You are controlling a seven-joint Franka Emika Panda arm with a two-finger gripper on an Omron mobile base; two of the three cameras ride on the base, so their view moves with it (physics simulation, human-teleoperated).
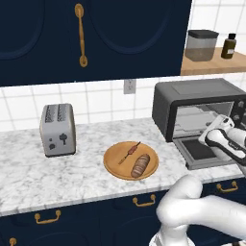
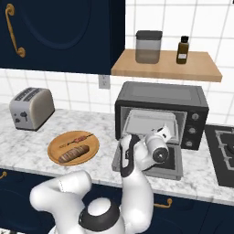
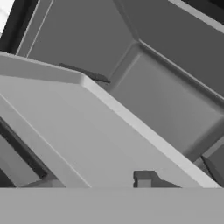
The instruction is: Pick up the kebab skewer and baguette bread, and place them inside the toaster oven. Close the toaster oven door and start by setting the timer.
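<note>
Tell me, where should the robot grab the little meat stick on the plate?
Probably on the middle of the kebab skewer, coming straight down from above. It lies flat on the wooden plate, thin and long, with the baguette bread close beside it. Setting the fingers across the stick, over the meat chunks, gives more to pinch and keeps them off the bread.

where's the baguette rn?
The baguette bread lies on the round wooden plate on the marble counter, beside the kebab skewer, between the silver toaster and the open toaster oven.
</note>
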